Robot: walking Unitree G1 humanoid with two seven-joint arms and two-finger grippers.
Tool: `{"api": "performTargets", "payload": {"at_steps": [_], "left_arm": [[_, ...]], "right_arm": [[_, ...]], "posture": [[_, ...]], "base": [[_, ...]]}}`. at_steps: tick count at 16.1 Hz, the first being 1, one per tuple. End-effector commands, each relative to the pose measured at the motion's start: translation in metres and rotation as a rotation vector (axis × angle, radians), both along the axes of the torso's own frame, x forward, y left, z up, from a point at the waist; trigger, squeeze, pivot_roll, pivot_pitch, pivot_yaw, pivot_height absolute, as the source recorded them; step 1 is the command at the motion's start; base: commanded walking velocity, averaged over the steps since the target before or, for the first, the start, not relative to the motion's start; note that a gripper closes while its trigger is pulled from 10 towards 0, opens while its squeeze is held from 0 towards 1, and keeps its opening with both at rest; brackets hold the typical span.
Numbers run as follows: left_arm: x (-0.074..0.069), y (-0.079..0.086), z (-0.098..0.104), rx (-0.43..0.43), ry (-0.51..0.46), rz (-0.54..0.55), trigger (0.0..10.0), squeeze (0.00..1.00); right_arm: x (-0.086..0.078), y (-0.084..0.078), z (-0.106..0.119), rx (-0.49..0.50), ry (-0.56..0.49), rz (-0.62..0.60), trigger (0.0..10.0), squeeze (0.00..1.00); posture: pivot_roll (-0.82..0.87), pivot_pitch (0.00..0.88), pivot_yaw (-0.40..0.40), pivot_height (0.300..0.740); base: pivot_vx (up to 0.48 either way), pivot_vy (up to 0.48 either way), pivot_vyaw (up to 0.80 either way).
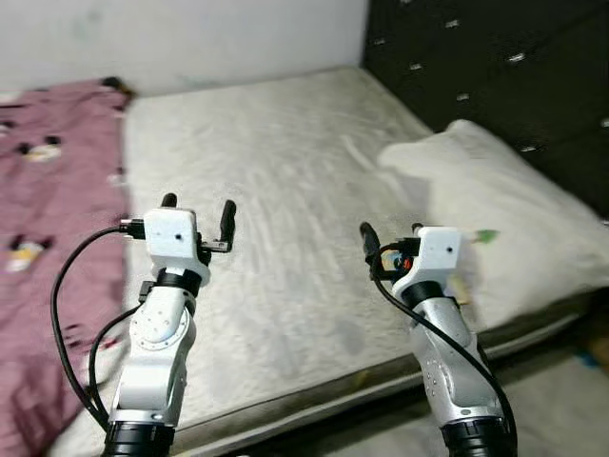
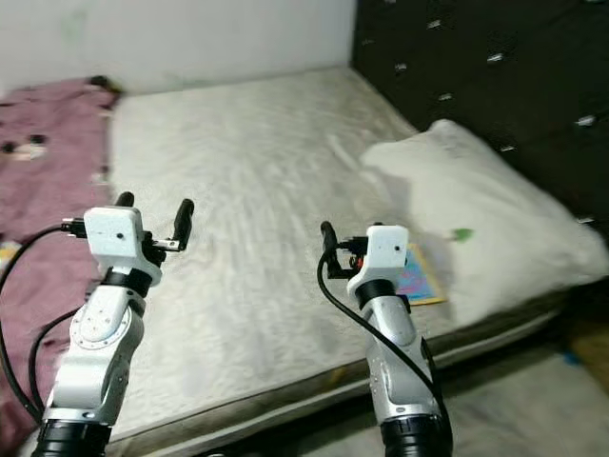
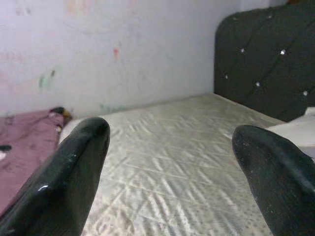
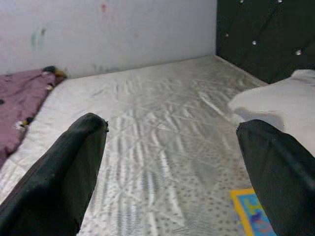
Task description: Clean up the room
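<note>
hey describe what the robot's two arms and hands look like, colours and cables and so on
Both arms are silver metal with round jointed segments and black collars near the base. Each ends in a white boxy wrist block carrying two long black fingers. The left hand has black cables looping from its block down along the arm. The right hand has a black cable too, plus a small red part beside its block.

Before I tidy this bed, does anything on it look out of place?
Yes: a small colourful flat book or card lies loose on the bare mattress, beside the pillow. A maroon blanket is spread fairly flat along the left side.
</note>
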State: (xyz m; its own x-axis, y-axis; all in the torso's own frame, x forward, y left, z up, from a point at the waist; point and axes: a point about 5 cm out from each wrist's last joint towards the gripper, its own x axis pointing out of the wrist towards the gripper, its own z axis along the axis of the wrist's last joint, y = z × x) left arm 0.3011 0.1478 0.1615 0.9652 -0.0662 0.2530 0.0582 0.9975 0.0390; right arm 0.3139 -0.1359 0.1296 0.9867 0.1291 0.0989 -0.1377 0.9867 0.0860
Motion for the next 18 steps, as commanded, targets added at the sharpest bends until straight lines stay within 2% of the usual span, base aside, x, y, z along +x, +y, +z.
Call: {"api": "performTargets", "payload": {"at_steps": [1,5,8,18], "left_arm": [[-0.0024,-0.0069,0.0000,0.000,-0.003,-0.013,10.0,0.00],[-0.0031,-0.0051,-0.0013,0.011,0.011,0.013,10.0,0.00],[-0.0028,-0.0017,-0.0049,-0.023,0.035,0.026,10.0,0.00],[-0.0029,-0.0060,-0.0055,-0.023,0.041,-0.018,10.0,0.00]], "right_arm": [[-0.0020,-0.0070,-0.0035,0.003,0.010,-0.020,10.0,0.00],[-0.0024,-0.0063,-0.0033,0.003,0.009,-0.022,10.0,0.00],[-0.0027,-0.0031,-0.0029,-0.032,0.004,0.003,10.0,0.00],[-0.0030,0.0008,-0.0025,-0.048,-0.005,0.039,10.0,0.00]], "posture": [[-0.02,0.134,0.024,0.740],[-0.01,0.139,0.026,0.740],[-0.01,0.142,0.026,0.740],[-0.01,0.133,0.020,0.740]], "base": [[0.000,0.000,0.00],[0.000,0.000,0.00],[0.000,0.000,0.00],[0.000,0.000,0.77]]}}
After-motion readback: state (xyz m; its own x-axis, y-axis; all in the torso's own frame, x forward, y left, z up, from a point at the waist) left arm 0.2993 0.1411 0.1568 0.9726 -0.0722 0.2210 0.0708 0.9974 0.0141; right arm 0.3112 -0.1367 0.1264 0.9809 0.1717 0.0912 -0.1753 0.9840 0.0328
